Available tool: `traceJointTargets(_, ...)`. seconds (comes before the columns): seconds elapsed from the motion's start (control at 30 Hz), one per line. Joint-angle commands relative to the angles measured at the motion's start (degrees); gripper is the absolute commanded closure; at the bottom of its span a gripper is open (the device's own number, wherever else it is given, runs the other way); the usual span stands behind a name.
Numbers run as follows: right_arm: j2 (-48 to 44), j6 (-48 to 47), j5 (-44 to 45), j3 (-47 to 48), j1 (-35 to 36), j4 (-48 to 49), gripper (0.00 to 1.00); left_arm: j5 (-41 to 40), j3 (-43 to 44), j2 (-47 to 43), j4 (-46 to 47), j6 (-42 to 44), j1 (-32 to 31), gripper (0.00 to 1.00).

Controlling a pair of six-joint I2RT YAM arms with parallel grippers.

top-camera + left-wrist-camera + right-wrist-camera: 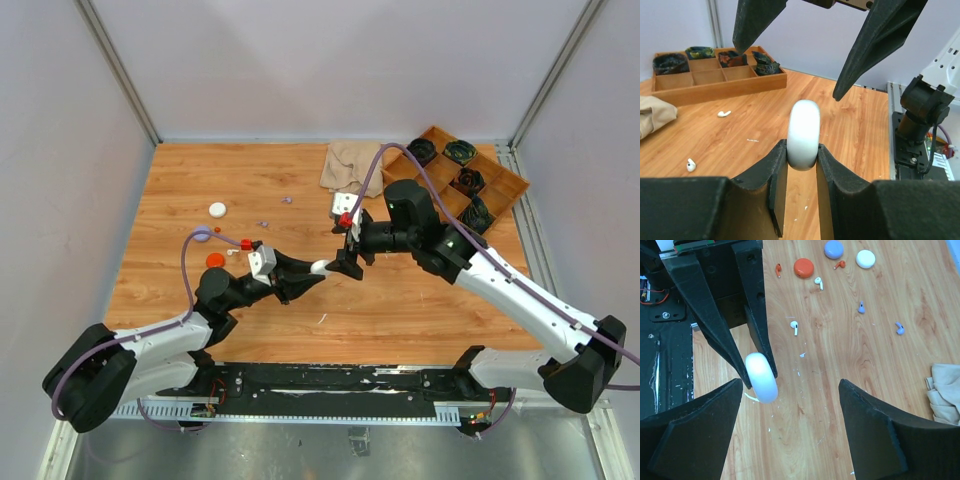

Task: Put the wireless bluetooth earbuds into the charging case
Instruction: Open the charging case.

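Observation:
My left gripper (802, 150) is shut on a round white charging case (803, 134), holding it on edge above the table. From above, the case (320, 266) sits mid-table between both arms. My right gripper (790, 385) faces it, open wide, with the case (761, 377) just off its left finger and nothing between its jaws. Loose on the wood lie white earbuds (794, 327) (818, 283), pale purple ones (861, 307) (899, 328) and orange ones (778, 270). Two more white earbuds (724, 113) (690, 165) show in the left wrist view.
An orange case (214, 259), a purple case (201, 235) and a second white case (217, 209) lie at the left. A wooden compartment tray (500, 185) with dark items stands at the back right, and a beige cloth (350, 165) lies beside it.

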Motion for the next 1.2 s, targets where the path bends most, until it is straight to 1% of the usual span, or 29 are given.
traceJointTargets(0.0,1.25,-1.01,-1.55,-0.98,0.47,-0.26,0.21,-0.2,1.22,0.72,3.58,-2.86,-0.35,1.0)
traceJointTargets(0.53,3.0,-2.01,3.47,-0.91,0.47,-0.83,0.21,1.81,1.45,0.01,4.42,-4.89,-0.35,1.0)
traceJointTargets(0.77,1.22,-2.23,7.11,-0.62,0.47,-0.4,0.24,4.57,1.28,-0.65,3.13,-2.7,-0.4,1.0)
traceJointTargets(0.97,-0.28,-1.97,7.78,-0.85,0.52,0.4,0.25,7.14,1.28,-1.61,0.97,-0.17,-0.41,1.0)
traceJointTargets(1.17,-0.16,-1.84,7.95,-0.72,0.48,0.42,0.25,8.63,1.3,-2.32,1.07,0.18,-0.37,1.0)
